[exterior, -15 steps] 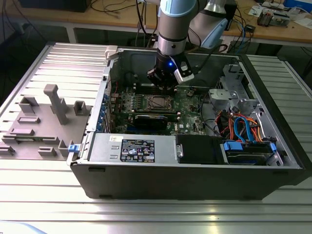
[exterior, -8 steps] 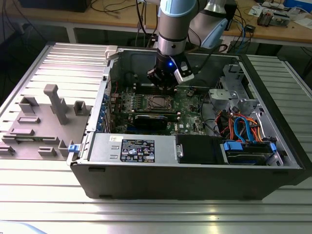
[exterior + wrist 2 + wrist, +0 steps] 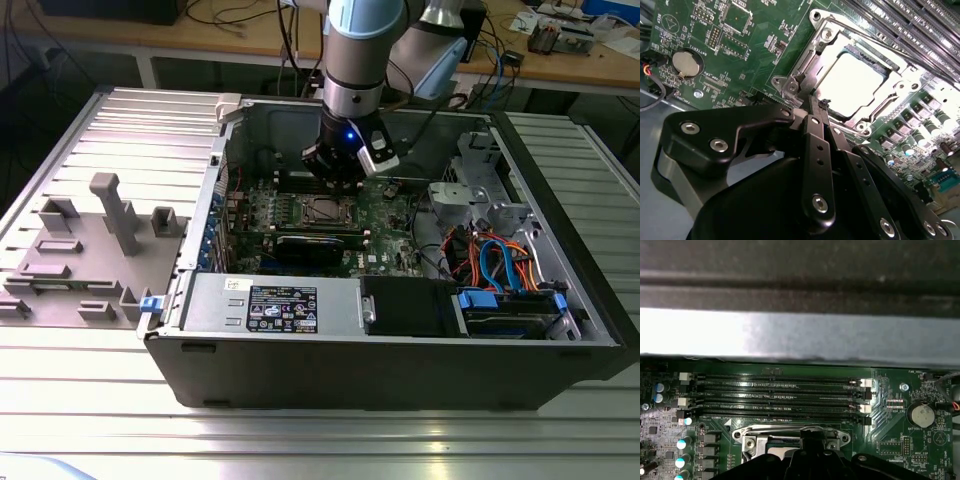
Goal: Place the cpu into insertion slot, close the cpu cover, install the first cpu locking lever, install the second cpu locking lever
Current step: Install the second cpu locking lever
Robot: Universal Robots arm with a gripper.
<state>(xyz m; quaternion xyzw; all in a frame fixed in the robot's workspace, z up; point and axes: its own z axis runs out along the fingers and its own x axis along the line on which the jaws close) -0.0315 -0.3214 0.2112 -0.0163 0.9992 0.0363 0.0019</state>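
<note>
One cpu (image 3: 856, 85) seated in insertion slot (image 3: 892, 62), cpu cover (image 3: 826, 36) down over it; gripper (image 3: 812, 102) fingers pinched together at cover's edge, holding nothing

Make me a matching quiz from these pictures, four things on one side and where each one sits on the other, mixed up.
Things:
1. cpu
2. coin battery
3. memory slots
4. hand

Places:
A. between the socket and the case wall
B. fingertips at the corner of the cpu cover
C. on the green board, off to one side of the socket
D. inside the cover's square window

Pairs: 1-D, 2-C, 3-A, 4-B
</note>
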